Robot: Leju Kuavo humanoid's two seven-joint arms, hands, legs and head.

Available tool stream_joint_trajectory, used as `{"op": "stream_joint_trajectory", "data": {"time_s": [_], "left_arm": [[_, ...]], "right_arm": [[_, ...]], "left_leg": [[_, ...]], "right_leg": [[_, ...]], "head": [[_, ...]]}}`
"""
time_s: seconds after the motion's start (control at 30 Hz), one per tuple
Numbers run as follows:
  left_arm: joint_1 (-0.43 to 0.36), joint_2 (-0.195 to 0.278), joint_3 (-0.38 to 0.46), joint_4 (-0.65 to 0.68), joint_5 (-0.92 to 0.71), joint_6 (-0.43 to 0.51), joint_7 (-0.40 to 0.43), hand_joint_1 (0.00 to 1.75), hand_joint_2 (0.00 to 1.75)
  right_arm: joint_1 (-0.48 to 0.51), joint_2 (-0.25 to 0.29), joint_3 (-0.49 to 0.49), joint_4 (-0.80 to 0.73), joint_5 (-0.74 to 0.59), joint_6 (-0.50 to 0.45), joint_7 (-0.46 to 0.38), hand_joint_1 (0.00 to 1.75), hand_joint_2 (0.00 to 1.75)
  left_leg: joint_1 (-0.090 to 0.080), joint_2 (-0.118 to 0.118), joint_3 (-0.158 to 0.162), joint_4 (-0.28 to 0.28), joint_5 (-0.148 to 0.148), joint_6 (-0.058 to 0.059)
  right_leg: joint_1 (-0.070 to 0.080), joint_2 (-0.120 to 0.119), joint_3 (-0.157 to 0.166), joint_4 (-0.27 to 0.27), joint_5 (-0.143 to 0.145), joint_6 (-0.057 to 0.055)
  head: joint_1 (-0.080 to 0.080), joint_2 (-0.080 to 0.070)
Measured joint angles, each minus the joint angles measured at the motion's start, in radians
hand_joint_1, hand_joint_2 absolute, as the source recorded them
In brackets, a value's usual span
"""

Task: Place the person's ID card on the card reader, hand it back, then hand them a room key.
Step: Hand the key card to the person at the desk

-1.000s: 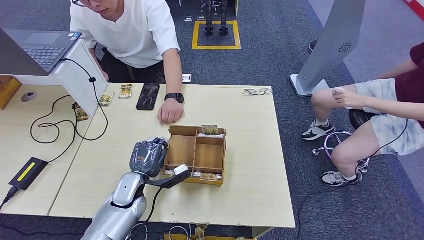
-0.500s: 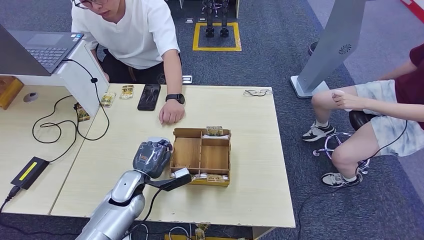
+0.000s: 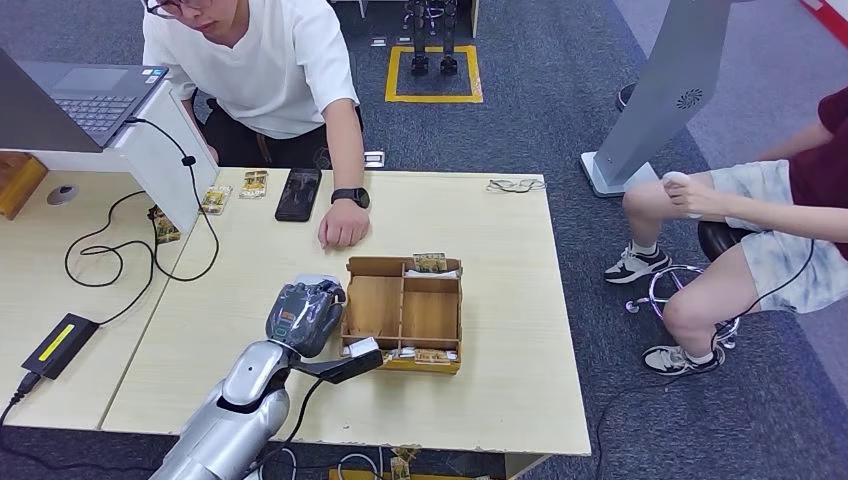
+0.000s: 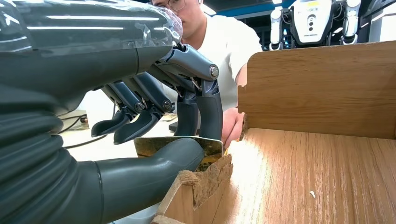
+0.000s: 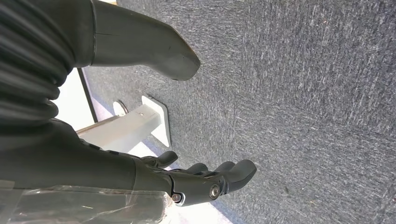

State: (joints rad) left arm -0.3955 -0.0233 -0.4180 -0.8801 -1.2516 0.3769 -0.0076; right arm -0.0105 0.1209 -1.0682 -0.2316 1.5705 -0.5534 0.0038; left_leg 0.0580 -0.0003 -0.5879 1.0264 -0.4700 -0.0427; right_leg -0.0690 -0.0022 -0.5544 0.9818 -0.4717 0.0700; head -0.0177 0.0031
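Note:
My left hand rests on the table against the left wall of the wooden divided box. In the left wrist view the left hand pinches a gold patterned card between thumb and fingers, right at the box's chipped corner. More gold cards stand in the box's far compartment and along its near edge. The person in white rests a hand on the table just beyond the box. My right hand hangs over the carpet, fingers apart and holding nothing.
A black phone-like slab and loose gold cards lie near the person. A laptop on a white stand, cables and a black adapter sit on the left. Glasses lie at the far right corner. A second person sits at the right.
A second ago the box sat slightly askew; it has shifted a little right and squared up, with my left hand following. Nothing has moved in the last half second.

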Motion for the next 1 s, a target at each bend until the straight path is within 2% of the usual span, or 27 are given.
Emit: {"op": "stream_joint_trajectory", "data": {"time_s": [0.3, 0.5, 0.7, 0.87, 1.0], "left_arm": [[0.001, 0.001, -0.001, 0.0, 0.006, 0.006, 0.0, 1.75, 1.75], [0.03, -0.004, -0.001, -0.009, 0.05, 0.139, -0.018, 1.75, 1.75], [0.072, -0.02, 0.004, -0.084, 0.079, 0.291, -0.062, 1.75, 1.75], [0.105, -0.041, 0.051, -0.164, 0.093, 0.314, -0.145, 1.75, 1.75], [0.119, -0.058, 0.088, -0.195, 0.102, 0.314, -0.182, 1.75, 1.75]], "right_arm": [[0.0, 0.0, 0.002, 0.0, 0.0, -0.001, 0.003, 0.0, 1.75], [0.003, 0.0, 0.002, 0.0, -0.001, -0.003, -0.006, 0.0, 1.75], [0.007, 0.0, 0.0, 0.0, -0.006, -0.01, -0.023, 0.0, 1.75], [0.004, 0.026, -0.01, 0.006, -0.019, -0.091, 0.0, 0.0, 1.75], [0.0, 0.041, -0.014, 0.019, -0.02, -0.107, 0.006, 0.0, 1.75]], "left_leg": [[0.0, 0.0, 0.0, 0.0, 0.0, 0.0], [0.0, 0.0, 0.0, 0.0, 0.0, 0.0], [0.0, 0.0, -0.003, 0.0, 0.0, 0.0], [0.0, 0.001, -0.003, 0.0, 0.0, 0.0], [0.0, 0.001, -0.004, 0.0, 0.0, 0.0]], "right_leg": [[0.0, 0.0, 0.0, 0.0, 0.0, 0.0], [0.0, 0.001, -0.001, 0.0, 0.0, 0.0], [0.0, 0.001, -0.004, 0.0, 0.0, 0.0], [0.0, 0.001, -0.005, 0.0, 0.0, -0.001], [0.0, 0.001, -0.005, 0.0, 0.0, -0.001]], "head": [[0.0, 0.0], [0.0, 0.0], [0.0, 0.0], [0.0, 0.0], [0.0, 0.0]]}}
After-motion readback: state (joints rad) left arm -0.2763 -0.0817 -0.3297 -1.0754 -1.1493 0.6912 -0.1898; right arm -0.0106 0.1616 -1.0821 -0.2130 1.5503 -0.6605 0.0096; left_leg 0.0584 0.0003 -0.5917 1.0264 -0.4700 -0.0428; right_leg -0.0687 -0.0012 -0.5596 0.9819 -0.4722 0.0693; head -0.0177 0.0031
